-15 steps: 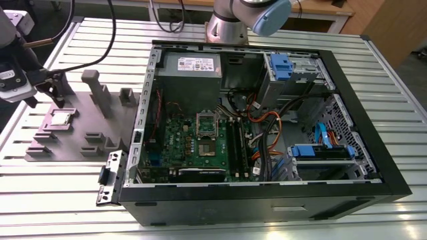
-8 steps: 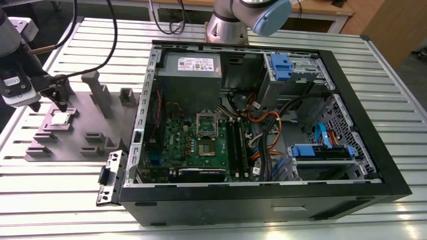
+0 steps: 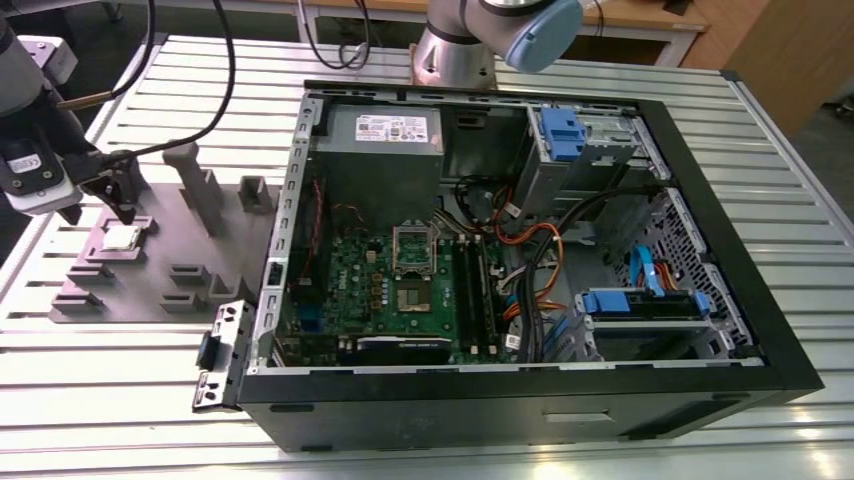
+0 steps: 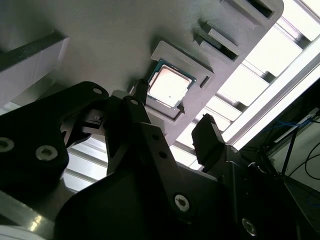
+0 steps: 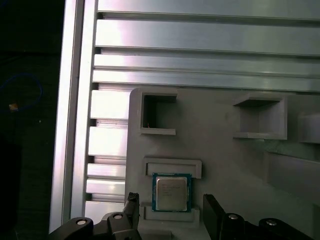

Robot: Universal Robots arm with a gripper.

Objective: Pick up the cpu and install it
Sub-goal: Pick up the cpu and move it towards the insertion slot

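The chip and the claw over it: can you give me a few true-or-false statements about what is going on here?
The chip lies in a recess of the grey holder. True.
The gripper is clamped on the chip. False: its fingers stand apart, and the chip lies in the holder.
The computer case lies on its side with its inside open to view. True.
The chip sits on the green board inside the case. False: it is outside the case, on the exterior view's left.
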